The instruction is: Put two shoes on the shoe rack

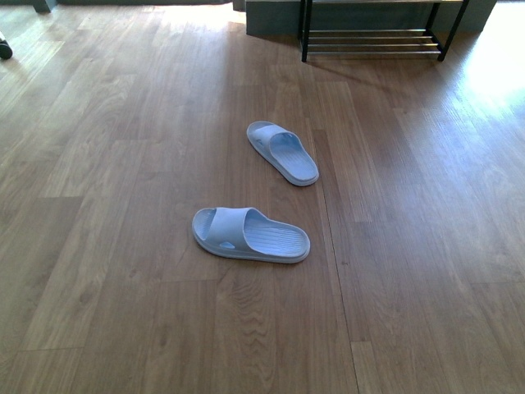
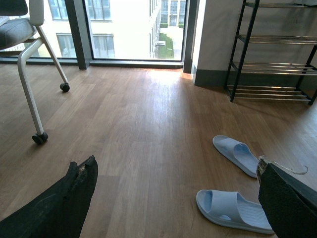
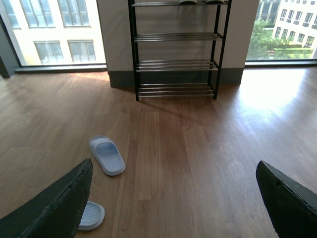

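Lying on the wooden floor in front of the robot, two light-blue sandals are near each other but do not touch. The near sandal lies crosswise with its toe to the left. The far sandal points away from the robot and a little to the left. The shoe rack stands farther back against the wall, well apart from both sandals. The left jaws are wide open and hold nothing. The right jaws are also wide open and hold nothing. In the left wrist view a chair on wheels stands near the window.
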`<state>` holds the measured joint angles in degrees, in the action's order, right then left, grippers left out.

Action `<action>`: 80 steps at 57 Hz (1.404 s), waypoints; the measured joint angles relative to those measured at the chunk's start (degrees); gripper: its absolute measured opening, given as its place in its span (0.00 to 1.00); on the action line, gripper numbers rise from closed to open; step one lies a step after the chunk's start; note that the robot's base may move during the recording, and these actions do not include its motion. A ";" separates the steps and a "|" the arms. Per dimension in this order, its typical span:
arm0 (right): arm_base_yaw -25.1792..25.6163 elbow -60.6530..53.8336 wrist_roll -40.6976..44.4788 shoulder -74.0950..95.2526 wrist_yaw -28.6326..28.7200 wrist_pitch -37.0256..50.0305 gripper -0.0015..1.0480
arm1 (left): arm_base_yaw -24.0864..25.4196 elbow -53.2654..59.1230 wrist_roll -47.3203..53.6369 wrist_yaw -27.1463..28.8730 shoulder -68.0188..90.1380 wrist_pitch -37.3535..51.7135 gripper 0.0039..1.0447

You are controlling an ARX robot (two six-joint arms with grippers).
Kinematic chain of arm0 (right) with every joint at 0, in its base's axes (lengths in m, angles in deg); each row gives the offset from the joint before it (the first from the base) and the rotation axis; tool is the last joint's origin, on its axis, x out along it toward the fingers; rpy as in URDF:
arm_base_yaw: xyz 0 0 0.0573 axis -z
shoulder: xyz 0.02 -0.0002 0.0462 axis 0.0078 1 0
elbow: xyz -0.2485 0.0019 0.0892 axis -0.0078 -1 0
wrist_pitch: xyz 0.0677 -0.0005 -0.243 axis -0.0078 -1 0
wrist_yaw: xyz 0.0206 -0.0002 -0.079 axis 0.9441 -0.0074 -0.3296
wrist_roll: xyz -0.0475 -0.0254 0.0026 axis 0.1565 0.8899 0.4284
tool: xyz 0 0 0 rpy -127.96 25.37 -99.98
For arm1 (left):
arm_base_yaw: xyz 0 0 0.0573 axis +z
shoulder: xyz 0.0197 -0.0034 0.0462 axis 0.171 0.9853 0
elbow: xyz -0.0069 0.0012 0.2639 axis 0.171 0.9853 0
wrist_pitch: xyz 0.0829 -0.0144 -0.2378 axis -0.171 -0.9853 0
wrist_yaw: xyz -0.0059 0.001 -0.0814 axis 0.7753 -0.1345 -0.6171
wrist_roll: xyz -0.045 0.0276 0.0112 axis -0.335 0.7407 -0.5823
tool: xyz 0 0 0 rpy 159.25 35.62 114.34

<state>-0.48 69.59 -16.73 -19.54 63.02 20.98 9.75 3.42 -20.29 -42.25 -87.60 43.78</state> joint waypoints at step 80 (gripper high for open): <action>0.00 0.00 0.00 -0.07 0.04 0.00 0.91 | 0.00 0.00 0.00 0.15 0.00 0.00 0.91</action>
<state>-0.48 69.59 -16.73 -19.60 63.07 20.98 9.75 3.42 -20.29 -42.10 -87.60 43.78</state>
